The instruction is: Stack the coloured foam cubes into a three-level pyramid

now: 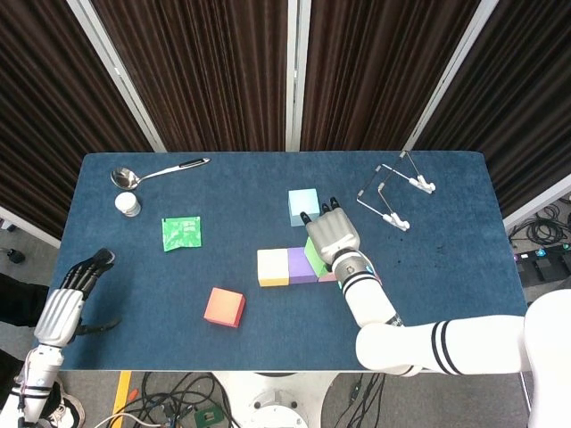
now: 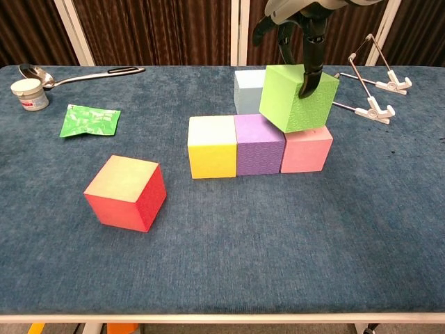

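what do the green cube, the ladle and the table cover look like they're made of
Green cube: likely foam, matte, with a fine pebbled grain on its side faces; the right hand holds it.
Ladle: looks like polished metal, with a shiny bowl and stem; the dark grip may be plastic.
Table cover: seemingly a felt-like fabric, dull blue with a fuzzy, mottled weave.
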You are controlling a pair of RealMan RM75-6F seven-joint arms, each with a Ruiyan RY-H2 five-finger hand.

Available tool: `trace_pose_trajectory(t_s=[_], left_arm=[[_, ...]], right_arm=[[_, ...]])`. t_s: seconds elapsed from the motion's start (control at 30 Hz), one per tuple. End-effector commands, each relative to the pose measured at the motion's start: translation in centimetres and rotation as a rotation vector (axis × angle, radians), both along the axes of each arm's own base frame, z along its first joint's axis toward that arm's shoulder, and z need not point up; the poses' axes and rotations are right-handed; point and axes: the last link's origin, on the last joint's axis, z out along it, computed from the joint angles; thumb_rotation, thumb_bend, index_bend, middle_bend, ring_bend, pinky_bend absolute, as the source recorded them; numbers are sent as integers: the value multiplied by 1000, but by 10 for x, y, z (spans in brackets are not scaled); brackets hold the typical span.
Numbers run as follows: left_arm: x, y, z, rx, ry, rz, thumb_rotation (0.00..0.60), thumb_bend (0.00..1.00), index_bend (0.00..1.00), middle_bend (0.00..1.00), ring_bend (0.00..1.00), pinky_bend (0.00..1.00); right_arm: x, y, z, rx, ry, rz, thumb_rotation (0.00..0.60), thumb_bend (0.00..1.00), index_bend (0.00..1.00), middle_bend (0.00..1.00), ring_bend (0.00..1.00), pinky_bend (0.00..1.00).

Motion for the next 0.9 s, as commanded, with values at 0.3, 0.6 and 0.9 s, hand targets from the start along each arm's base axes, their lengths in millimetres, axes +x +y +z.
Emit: trace_pose_trajectory(t_s=[0.3, 0.6, 0.9], left_arm=[[-1, -1, 1, 3, -2, 1, 600, 0, 146, 87, 0, 75], [-1, -1, 4, 13, -6, -1, 600, 0, 146, 87, 0, 75], [-3, -3, 4, 16, -18, -4, 600, 0, 146, 87, 0, 75]], right_arm=[[2, -1, -2, -25, 16, -14, 600, 62, 0, 673, 101, 0], [22, 1, -8, -38, 11, 14, 600, 58, 0, 686, 114, 0], [41, 8, -27, -22, 19, 6, 600, 52, 0, 711, 133, 0]])
